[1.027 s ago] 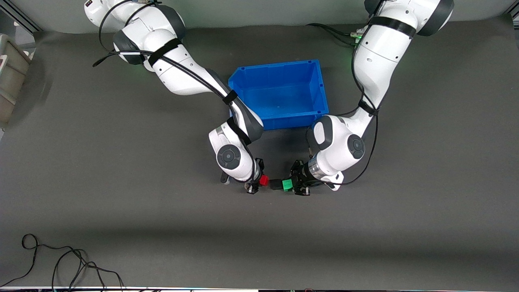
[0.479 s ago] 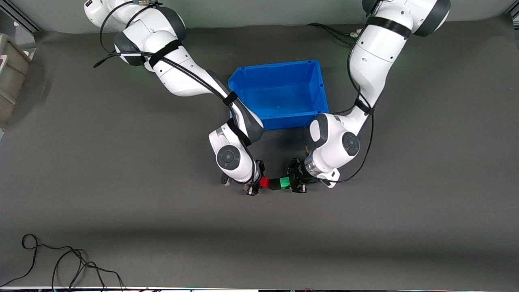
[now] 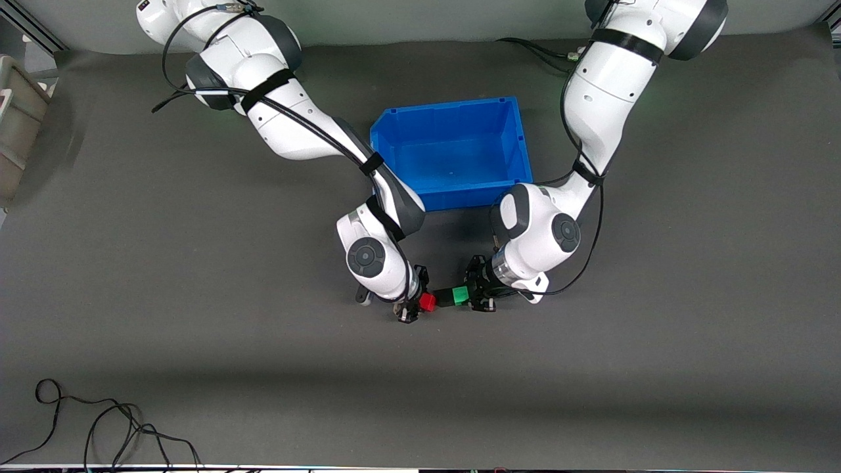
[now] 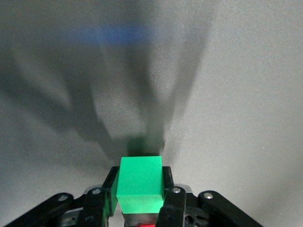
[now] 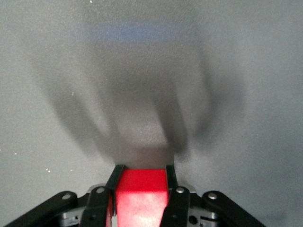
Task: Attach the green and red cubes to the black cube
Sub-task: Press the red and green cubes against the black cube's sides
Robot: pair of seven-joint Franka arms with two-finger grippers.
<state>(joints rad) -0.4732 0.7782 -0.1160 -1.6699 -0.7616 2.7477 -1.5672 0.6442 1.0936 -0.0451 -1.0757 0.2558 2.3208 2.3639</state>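
Note:
My left gripper (image 3: 468,295) is shut on the green cube (image 3: 460,295), low over the dark table mat. The black cube (image 3: 445,297) sits against the green cube's free face, between the green cube and the red cube (image 3: 428,301). My right gripper (image 3: 420,302) is shut on the red cube, which appears to touch the black cube. In the left wrist view the green cube (image 4: 140,182) fills the gap between the fingers (image 4: 171,198); the black cube is hidden there. In the right wrist view the red cube (image 5: 141,191) sits between the fingers (image 5: 174,201).
An open blue bin (image 3: 519,141) stands on the mat between the two arms, toward their bases. A grey box (image 3: 16,125) sits at the right arm's end of the table. A black cable (image 3: 98,427) lies at the table's edge nearest the camera.
My left gripper has carried the green and black cubes toward the right gripper, closing the gap to the red cube. The right gripper has shifted only slightly.

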